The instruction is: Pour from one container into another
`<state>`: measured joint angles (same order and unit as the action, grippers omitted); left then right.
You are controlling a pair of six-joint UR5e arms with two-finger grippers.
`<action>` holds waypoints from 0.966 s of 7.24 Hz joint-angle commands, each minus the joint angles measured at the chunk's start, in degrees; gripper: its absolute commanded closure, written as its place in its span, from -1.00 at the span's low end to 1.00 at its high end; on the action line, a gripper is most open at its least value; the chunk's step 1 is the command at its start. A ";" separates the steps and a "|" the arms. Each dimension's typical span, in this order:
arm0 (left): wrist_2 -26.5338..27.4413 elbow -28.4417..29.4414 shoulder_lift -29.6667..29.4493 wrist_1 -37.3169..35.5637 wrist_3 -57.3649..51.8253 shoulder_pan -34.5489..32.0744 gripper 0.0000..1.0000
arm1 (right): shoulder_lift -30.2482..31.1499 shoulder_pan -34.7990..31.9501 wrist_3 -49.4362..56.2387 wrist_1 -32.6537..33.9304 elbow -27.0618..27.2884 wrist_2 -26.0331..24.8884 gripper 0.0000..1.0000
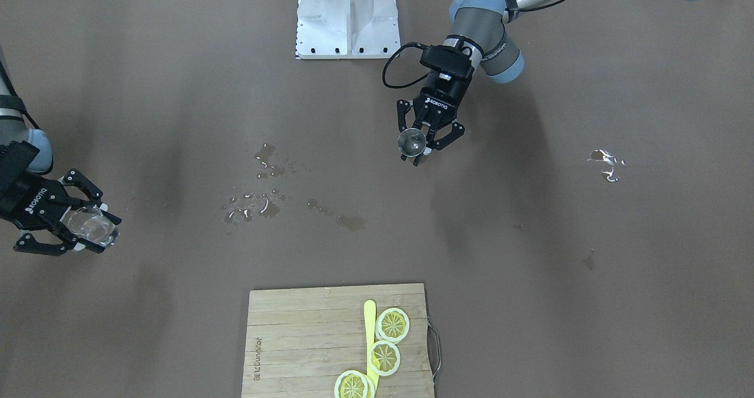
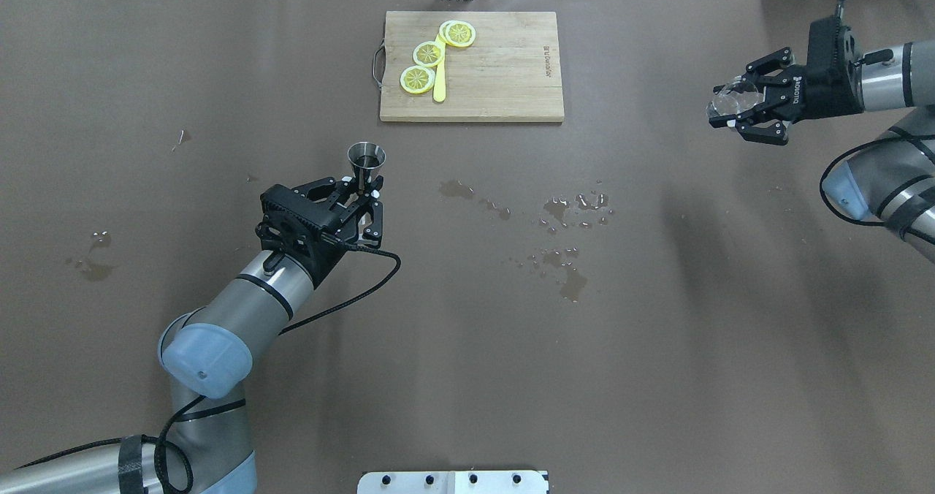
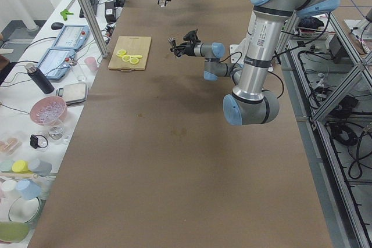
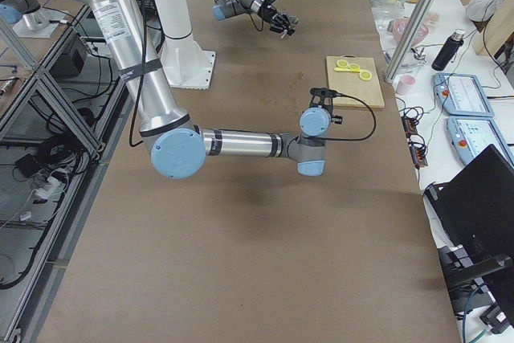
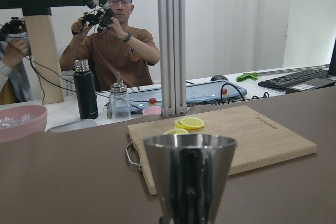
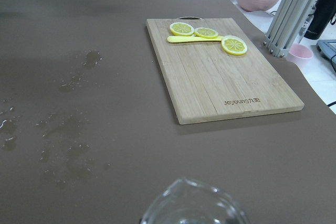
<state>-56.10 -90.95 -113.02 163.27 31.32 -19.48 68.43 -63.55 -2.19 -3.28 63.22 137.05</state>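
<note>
The small steel jigger (image 2: 365, 159) stands upright above the table, left of centre, and my left gripper (image 2: 361, 185) is shut on its narrow waist. In the front-facing view the jigger's (image 1: 412, 142) open mouth faces up. It fills the lower middle of the left wrist view as a shiny cone (image 5: 189, 177). Far off at the table's right end, my right gripper (image 2: 730, 110) is shut on the clear glass tumbler (image 2: 733, 99), lifted off the table and tilted sideways (image 1: 91, 226). Only the tumbler's rim (image 6: 194, 205) shows in the right wrist view.
A bamboo cutting board (image 2: 504, 77) with lemon slices (image 2: 429, 54) and a yellow knife (image 2: 440, 81) lies at the far middle edge. Water puddles (image 2: 562, 223) are spread over the table's centre. A white mount plate (image 1: 346, 18) sits at the robot's base. A person (image 5: 118, 40) sits beyond the table.
</note>
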 commanded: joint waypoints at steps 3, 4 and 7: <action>-7.71 4.80 -4.30 3.18 -1.70 -0.29 1.00 | 0.39 0.01 0.34 0.21 -0.29 -0.11 1.00; -8.24 4.91 -5.10 3.63 -1.79 -0.38 1.00 | 0.48 0.01 0.34 0.21 -0.38 -0.11 1.00; -10.35 6.85 -5.63 6.89 -1.88 -0.65 1.00 | 1.35 0.01 0.34 0.03 -0.47 -0.20 1.00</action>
<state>-66.02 -84.26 -118.19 169.57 29.48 -20.08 69.25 -63.54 -1.85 -3.14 62.79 136.91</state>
